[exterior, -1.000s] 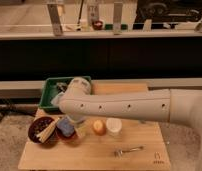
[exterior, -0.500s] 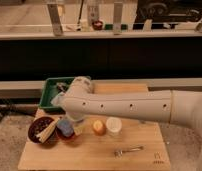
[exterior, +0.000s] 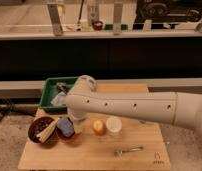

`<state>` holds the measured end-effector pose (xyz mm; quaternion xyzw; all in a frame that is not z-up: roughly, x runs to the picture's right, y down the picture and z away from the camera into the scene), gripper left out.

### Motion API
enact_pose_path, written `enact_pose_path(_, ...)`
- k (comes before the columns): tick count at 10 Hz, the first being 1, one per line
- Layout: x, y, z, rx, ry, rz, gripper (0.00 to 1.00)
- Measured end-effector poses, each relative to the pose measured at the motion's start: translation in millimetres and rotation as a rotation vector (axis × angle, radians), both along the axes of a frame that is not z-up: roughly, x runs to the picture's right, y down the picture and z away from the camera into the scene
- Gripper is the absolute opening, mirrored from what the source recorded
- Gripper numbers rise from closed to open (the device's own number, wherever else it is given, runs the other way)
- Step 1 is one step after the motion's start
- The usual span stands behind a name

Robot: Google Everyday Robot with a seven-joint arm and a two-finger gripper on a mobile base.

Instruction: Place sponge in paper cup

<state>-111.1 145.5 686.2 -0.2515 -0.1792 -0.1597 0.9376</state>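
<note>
The blue-purple sponge (exterior: 65, 126) lies in a small red bowl (exterior: 70, 137) at the left of the wooden table. The white paper cup (exterior: 114, 124) stands upright near the table's middle, to the right of an orange object (exterior: 98, 127). My gripper (exterior: 74, 118) hangs below the bend of the big white arm (exterior: 124, 106), just above and to the right of the sponge. The arm hides most of it.
A dark red bowl (exterior: 40, 131) with pale sticks sits left of the sponge. A green bin (exterior: 50, 94) stands behind at the table's back left. A metal tool (exterior: 128, 149) lies near the front edge. The wooden table (exterior: 144, 135) ends right of the tool.
</note>
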Motion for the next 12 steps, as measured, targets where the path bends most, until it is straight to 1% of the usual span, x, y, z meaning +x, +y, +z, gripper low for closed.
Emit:
enact_pose_path(1, 3, 1, 1.7, -0.004, -0.005, 0.009, 0.43)
enact_pose_path(2, 6, 0, 3.4, -0.002, -0.008, 0.007, 0.40)
enact_pose_path(3, 10, -1, 7.8, 0.004, -0.017, -0.007, 0.43)
enact_pose_path(5, 16, -4, 20.7, 0.009, -0.041, -0.033, 0.59)
enact_pose_path(6, 13, -6, 32.2, 0.016, -0.077, -0.079, 0.71)
enact_pose_path(7, 8, -9, 41.0, 0.024, -0.116, -0.131, 0.78)
enact_pose_path(9, -8, -12, 52.9, 0.030, -0.186, -0.207, 0.80)
enact_pose_path(12, -21, -16, 61.2, 0.019, -0.252, -0.260, 0.80)
